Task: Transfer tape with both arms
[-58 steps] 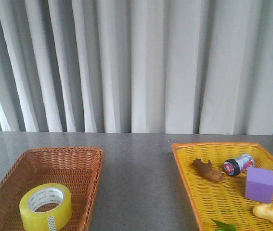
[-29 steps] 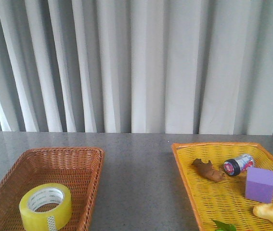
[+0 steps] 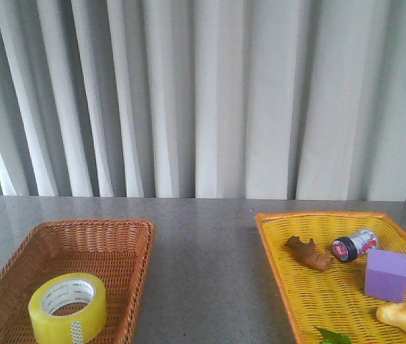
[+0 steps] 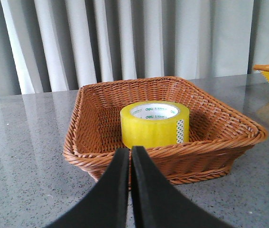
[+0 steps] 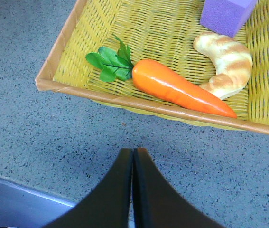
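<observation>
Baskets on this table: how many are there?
2. A brown wicker basket sits on the left, holding the tape. A yellow basket sits on the right, holding toys and food. Others may lie out of view.

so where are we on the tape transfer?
Nothing done yet. The tape sits flat in the brown basket, untouched. In hand: nothing; the left tool is shut, in front of that basket, and the right tool is shut over bare table beside the yellow basket. Left: grasp, handover, placement.

"deli" brand print, with smaller unreadable characters beside it, on tape (image 4: 154,123) white inner core.
</observation>
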Robot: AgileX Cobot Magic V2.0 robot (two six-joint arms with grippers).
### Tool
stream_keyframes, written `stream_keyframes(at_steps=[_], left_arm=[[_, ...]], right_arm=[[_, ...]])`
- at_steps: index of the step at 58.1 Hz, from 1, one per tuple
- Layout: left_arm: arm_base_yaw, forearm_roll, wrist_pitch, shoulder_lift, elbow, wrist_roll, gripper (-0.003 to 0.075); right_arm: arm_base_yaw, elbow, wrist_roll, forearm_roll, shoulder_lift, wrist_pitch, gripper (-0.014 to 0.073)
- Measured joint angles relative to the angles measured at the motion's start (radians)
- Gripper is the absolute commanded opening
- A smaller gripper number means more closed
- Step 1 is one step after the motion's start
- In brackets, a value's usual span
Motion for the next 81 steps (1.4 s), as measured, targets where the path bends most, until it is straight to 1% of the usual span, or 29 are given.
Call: stream_keyframes(at_steps=[15,21,27,33,38,43,49,55,81], left_arm=[[0.000,0.000,0.001,0.000,0.000,0.000,-0.0006],[0.000,0.000,0.001,0.000,0.000,0.000,-0.0006],[0.000,0.000,0.001,0.000,0.000,0.000,-0.0006],[0.000,0.000,0.001,0.000,0.000,0.000,-0.0006],[0.000,0.000,0.001,0.000,0.000,0.000,-0.0006],[0.000,0.000,0.001,0.000,0.000,0.000,-0.0006],[0.000,0.000,0.001,0.000,0.000,0.000,-0.0006],[0.000,0.000,0.001,0.000,0.000,0.000,-0.0006],[0.000,0.000,0.008,0.000,0.000,0.001,-0.0006]], right_arm=[[0.000,0.001,0.000,-0.002,-0.001,-0.001,-0.0008],[-0.013,0.033,0.000,-0.031,-0.042,-0.050,-0.0007],[-0.069,0.133,0.000,-0.044,-0.135,-0.210,-0.0007],[-0.143,0.297,0.000,-0.038,-0.267,-0.433,-0.0007],[-0.189,0.433,0.000,-0.018,-0.378,-0.591,-0.0007],[-0.218,0.546,0.000,0.007,-0.469,-0.710,-0.0007],[-0.231,0.674,0.000,0.020,-0.567,-0.794,-0.0007],[-0.233,0.736,0.001,0.022,-0.614,-0.832,-0.0007],[-0.233,0.739,0.004,0.024,-0.622,-0.866,-0.0007]])
